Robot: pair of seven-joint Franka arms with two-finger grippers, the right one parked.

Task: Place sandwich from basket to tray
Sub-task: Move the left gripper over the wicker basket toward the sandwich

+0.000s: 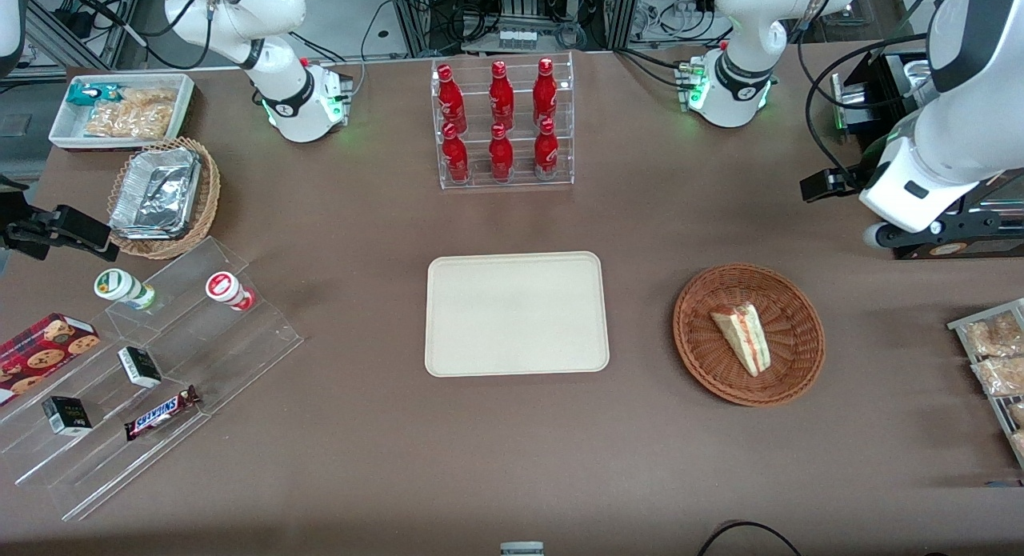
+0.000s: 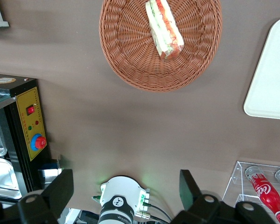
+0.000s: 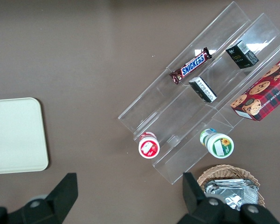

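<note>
The sandwich, a wrapped white-bread wedge with red and green filling, lies in the round reddish-brown wicker basket toward the working arm's end of the table. Both also show in the left wrist view: the sandwich and the basket. The cream-beige tray lies flat and bare beside the basket at the table's middle; its corner shows in the left wrist view. My left gripper is open and empty, high above the table, farther from the front camera than the basket and apart from it.
A clear rack of red bottles stands farther from the front camera than the tray. A black control box stands near the working arm's base. Bagged snacks lie at the working arm's end. Acrylic steps with snacks stand at the parked arm's end.
</note>
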